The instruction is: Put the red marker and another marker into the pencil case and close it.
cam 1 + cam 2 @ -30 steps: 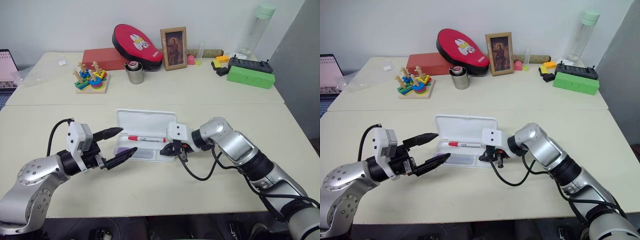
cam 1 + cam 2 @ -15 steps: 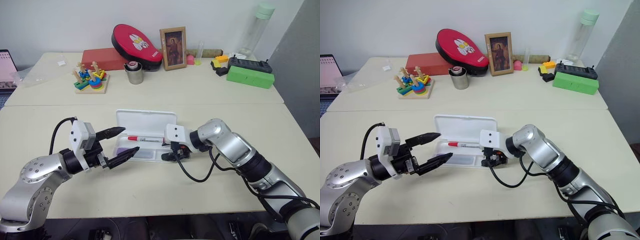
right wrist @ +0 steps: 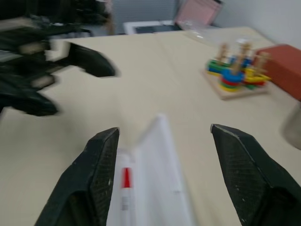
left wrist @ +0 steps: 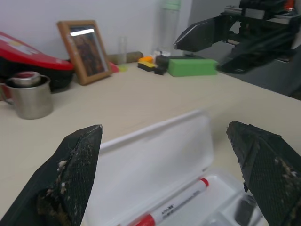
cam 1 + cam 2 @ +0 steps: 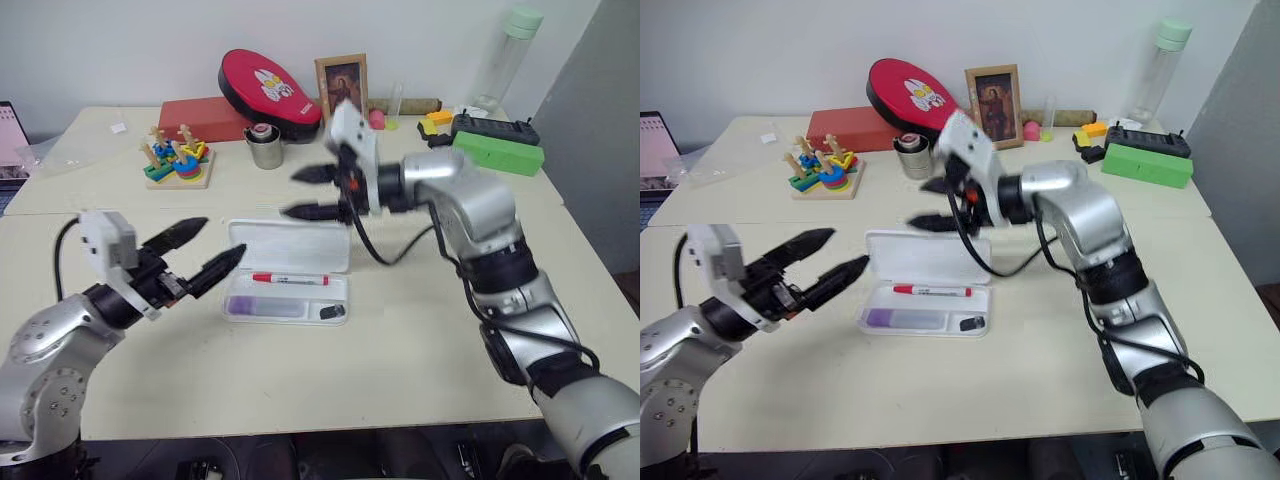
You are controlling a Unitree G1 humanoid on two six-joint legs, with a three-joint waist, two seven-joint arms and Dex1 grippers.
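left eye view: we see the pencil case (image 5: 288, 272) lying open on the desk (image 5: 400, 330), its lid tilted back. the red marker (image 5: 291, 279) lies in the tray along the far side, and the purple marker (image 5: 265, 306) lies in the near compartment, with a small dark clip (image 5: 332, 312) beside it. so we judge both markers are in, and only the closing is left. the right tool (image 5: 305, 194) hangs above the lid, its fingers apart and empty. the left tool (image 5: 210, 248) hovers just beside the left end of the case, fingers wide apart, holding nothing.
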